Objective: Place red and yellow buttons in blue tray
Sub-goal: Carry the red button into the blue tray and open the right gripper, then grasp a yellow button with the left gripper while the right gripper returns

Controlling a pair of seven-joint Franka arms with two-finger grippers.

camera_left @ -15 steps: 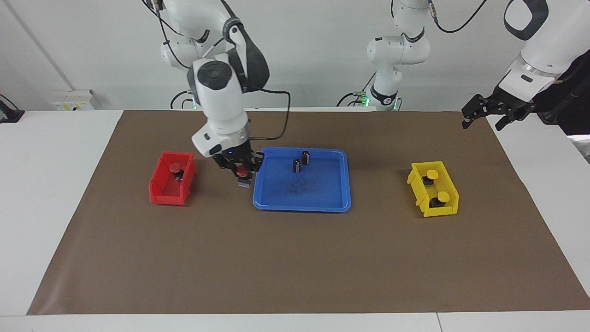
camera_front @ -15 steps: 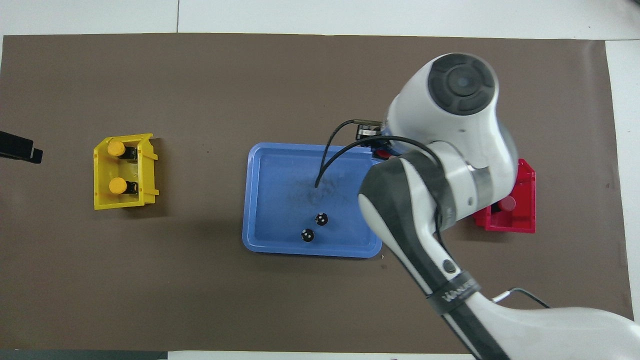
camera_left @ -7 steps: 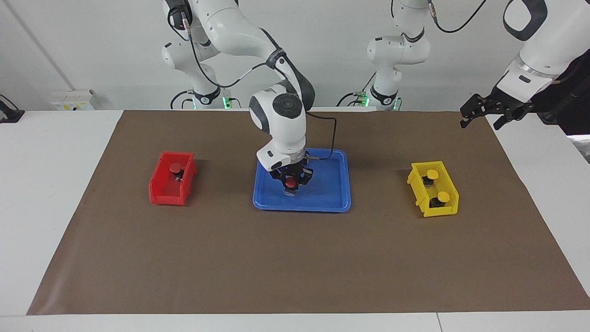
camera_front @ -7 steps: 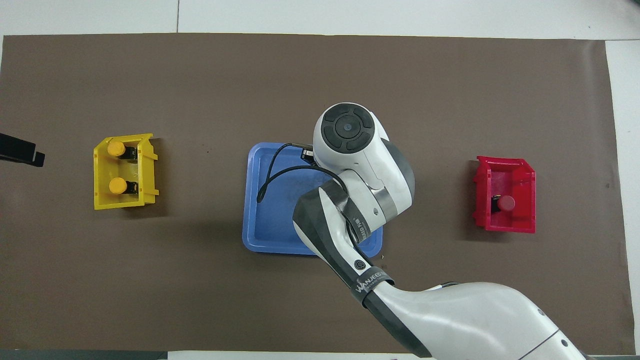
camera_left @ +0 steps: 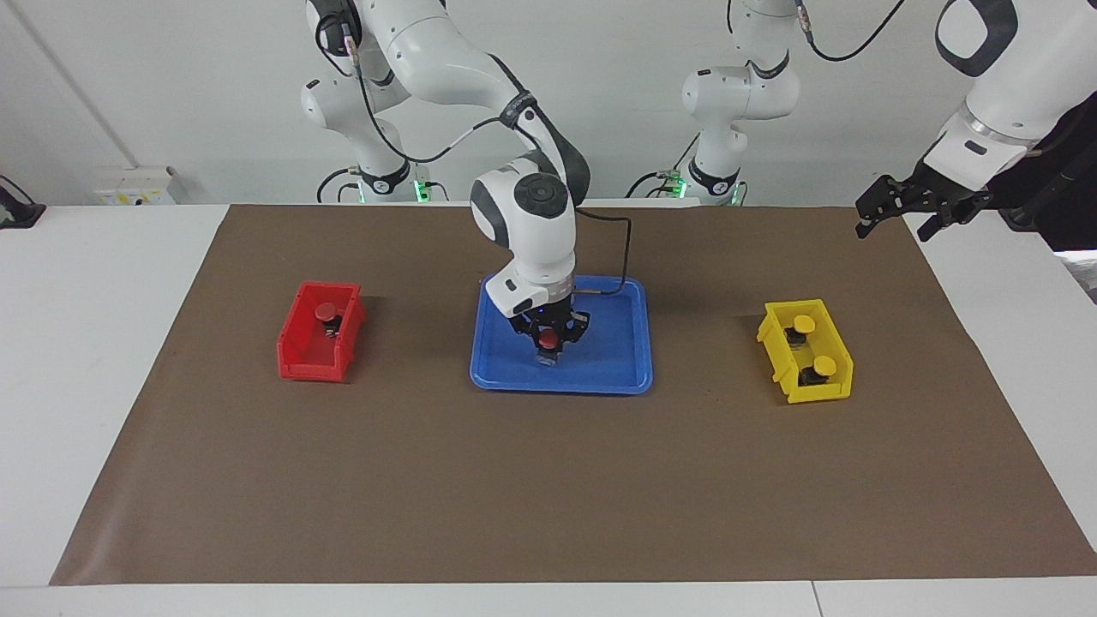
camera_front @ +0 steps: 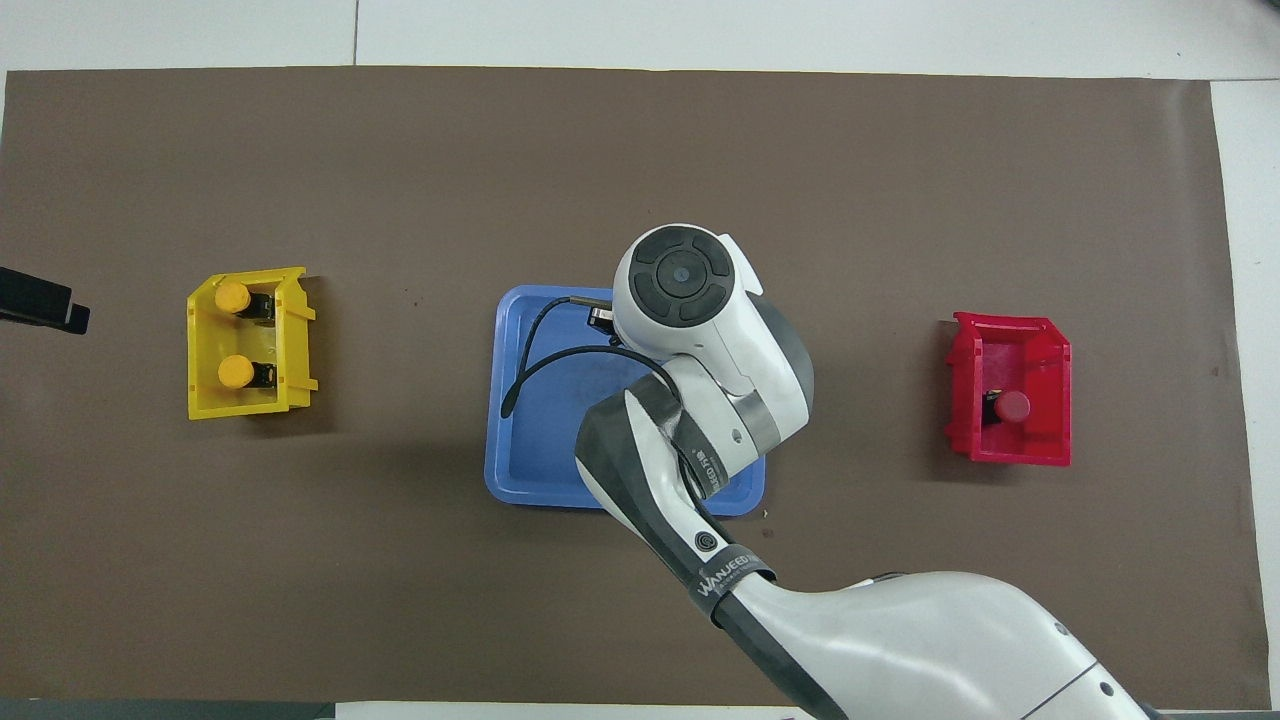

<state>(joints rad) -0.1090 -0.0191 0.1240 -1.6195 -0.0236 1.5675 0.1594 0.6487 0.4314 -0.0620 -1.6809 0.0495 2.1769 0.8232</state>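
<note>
My right gripper is shut on a red-capped button and holds it low over the middle of the blue tray. I cannot tell whether the button's base touches the tray floor. In the overhead view the right arm covers the gripper, the held button and much of the tray. A second red button sits in the red bin. Two yellow buttons sit in the yellow bin. My left gripper waits open, raised over the middle of the table's left edge.
The red bin stands toward the right arm's end and the yellow bin toward the left arm's end. A brown mat covers the table. The two dark capless cylinders are hidden by the right arm.
My right gripper has carried the red button from beside the tray's edge nearest the red bin to over the tray's middle and lowered it. The left arm has barely moved.
</note>
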